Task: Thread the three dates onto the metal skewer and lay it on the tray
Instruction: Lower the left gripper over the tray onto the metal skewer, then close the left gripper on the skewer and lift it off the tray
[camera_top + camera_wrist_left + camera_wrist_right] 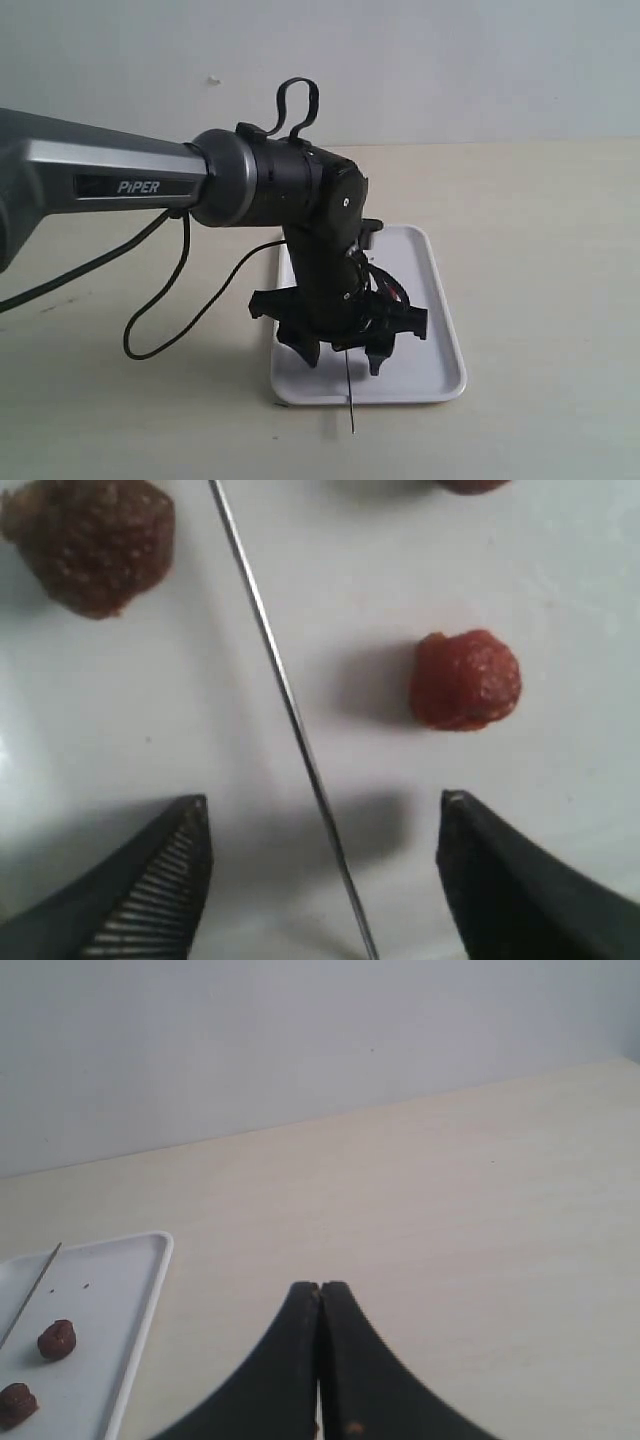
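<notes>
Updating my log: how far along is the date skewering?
Done: nothing; the dates lie loose on the tray, and the metal skewer is bare where visible. In hand: the left gripper hangs open astride the skewer, gripping nothing; the right gripper is shut, away from the tray. Left: threading all three dates, then laying the skewer down.

A pale beige table (560, 250) meets a plain, light grey-white wall (450, 60) under soft, even light.

Pale beige table (540, 250), plain light wall (450, 60) behind
</notes>
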{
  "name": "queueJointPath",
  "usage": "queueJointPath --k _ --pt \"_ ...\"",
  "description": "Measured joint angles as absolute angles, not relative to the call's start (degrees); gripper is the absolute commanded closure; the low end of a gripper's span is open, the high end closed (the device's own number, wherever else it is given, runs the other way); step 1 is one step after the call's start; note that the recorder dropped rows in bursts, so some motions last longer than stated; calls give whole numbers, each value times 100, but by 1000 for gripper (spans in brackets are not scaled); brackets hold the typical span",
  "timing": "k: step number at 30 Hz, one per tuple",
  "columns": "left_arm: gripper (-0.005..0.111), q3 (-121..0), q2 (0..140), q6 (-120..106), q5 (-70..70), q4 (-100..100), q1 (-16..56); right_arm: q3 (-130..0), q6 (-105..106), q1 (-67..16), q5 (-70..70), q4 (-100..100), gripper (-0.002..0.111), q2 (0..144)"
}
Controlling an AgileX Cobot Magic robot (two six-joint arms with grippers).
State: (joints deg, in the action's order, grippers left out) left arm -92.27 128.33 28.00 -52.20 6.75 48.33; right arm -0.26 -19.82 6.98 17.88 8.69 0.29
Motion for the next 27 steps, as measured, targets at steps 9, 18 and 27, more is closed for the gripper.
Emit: queueJointPath --k 9,18,27 --pt "89 -9240 12856 2845 -5127 653 4833 -26 -1982 698 1788 869 108 29" --pt "107 -9240 12878 2858 -5139 649 4833 -26 -1982 698 1788 869 108 29" --pt "107 -9240 12878 2858 -5147 649 4833 -26 -1982 698 1788 869 108 29"
